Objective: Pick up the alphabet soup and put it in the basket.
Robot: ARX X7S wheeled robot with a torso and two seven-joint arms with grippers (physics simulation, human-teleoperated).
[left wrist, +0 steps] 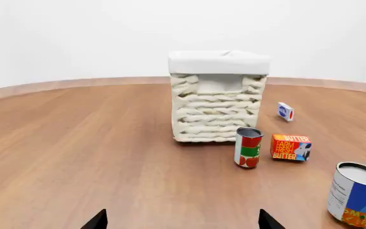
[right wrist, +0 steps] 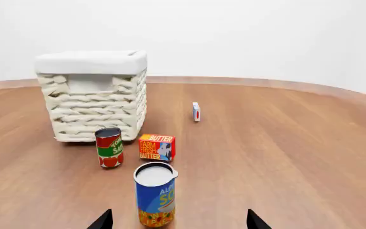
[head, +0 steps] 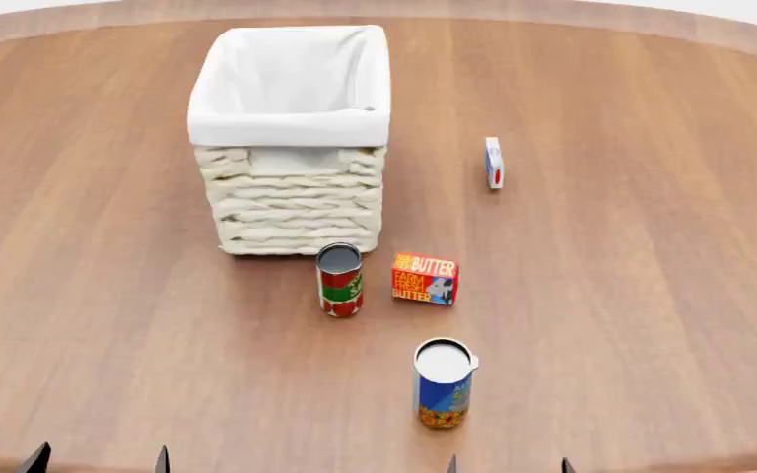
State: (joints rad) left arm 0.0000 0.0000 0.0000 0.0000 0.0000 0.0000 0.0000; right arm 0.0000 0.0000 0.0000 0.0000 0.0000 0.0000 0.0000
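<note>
The alphabet soup can, blue label, orange-yellow band, whitish top, stands upright near the table's front; it also shows in the right wrist view and the left wrist view. The cream wicker basket with white lining stands behind it to the left, also in the wrist views. My right gripper is open and empty; the can stands ahead of it, nearer one finger. My left gripper is open and empty, well left of the can. Only fingertips show in the head view.
A red-and-green can stands just in front of the basket. An orange butter box lies beside it. A small white box lies right of the basket. The round wooden table's front edge is close to the grippers.
</note>
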